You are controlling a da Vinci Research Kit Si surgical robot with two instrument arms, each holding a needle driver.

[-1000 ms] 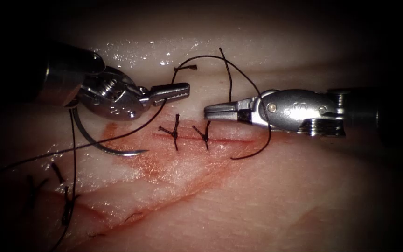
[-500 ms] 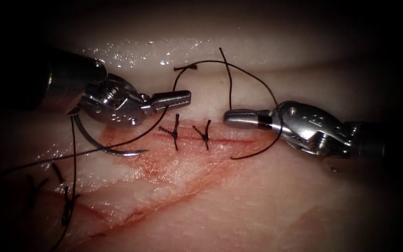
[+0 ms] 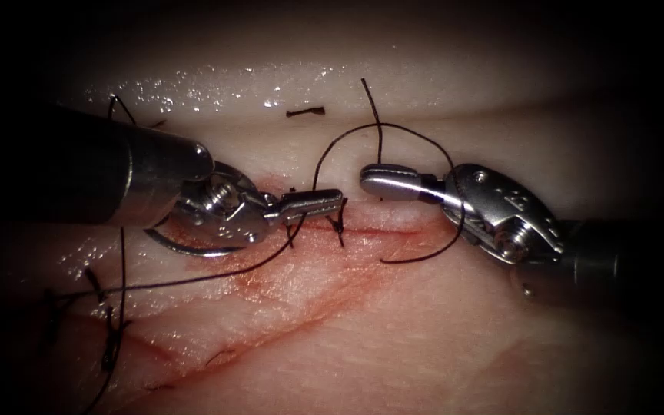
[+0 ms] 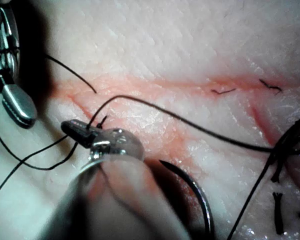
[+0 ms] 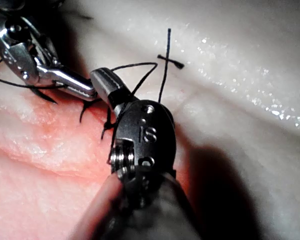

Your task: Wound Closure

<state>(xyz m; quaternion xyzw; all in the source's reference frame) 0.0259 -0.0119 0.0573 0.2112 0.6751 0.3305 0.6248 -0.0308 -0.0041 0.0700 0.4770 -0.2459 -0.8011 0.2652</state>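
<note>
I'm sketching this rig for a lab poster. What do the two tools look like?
Both are polished silver metal on dark, round shafts. The left tool has slim jaws behind a rounded, pinned wrist. The right tool has smooth, blunt jaws, a bulbous wrist with rivets and stamped characters, and a threaded hinge pin.

Two tools counted, left tool (image 3: pixel 330 202) and right tool (image 3: pixel 374 178), one curved needle (image 3: pixel 194 249), two cuts (image 3: pixel 378 229), one loose thread end (image 3: pixel 305 112)

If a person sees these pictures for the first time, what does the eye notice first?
Probably the two metal tools meeting tip to tip over the cut: the left end effector shut on the thread, which loops around the shut right end effector. The free curved needle lies on the tissue, left of the stitches.
</note>
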